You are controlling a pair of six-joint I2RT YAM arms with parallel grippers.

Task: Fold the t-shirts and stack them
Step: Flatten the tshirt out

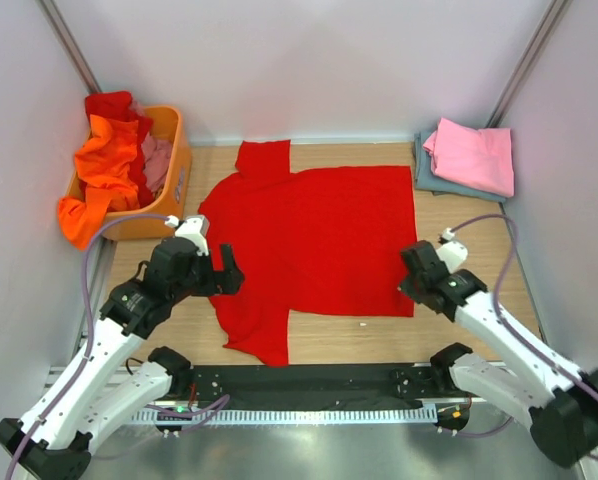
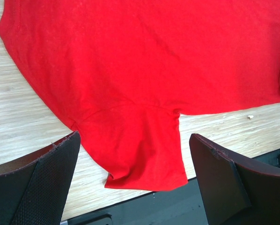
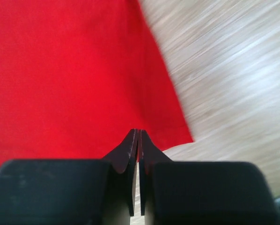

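My wooden table [image 1: 329, 345] carries a red t-shirt [image 1: 319, 235] spread flat mid-table, an orange basket [image 1: 176, 170] far left, and a folded grey-blue t-shirt [image 1: 428, 181] far right under a pink t-shirt [image 1: 471, 155].

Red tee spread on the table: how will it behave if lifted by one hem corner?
Probably floppy: the red t-shirt lies flat with soft creases at its near sleeve, so a lifted corner should drape and drag the rest along. It is likely light, since the cloth looks thin. Pushed, it would probably bunch or slide on the smooth wooden table.
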